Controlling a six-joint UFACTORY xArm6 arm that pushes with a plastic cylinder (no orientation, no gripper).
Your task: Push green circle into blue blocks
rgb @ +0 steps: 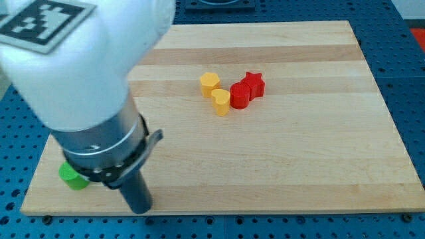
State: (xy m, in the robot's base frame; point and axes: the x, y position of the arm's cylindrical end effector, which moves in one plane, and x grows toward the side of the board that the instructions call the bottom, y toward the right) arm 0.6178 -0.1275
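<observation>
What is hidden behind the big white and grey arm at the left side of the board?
A green block shows partly beside the arm, by the board's lower left edge. No blue blocks are visible; the arm may cover them. My tip stands right of the green block.

A bulky white arm casing [73, 63] carries a black-and-white square-patterned marker [43, 20] on top. Below it sits a dark grey metal collar [106, 149] with a small side bracket, narrowing to a straight dark rod [135, 189].
</observation>
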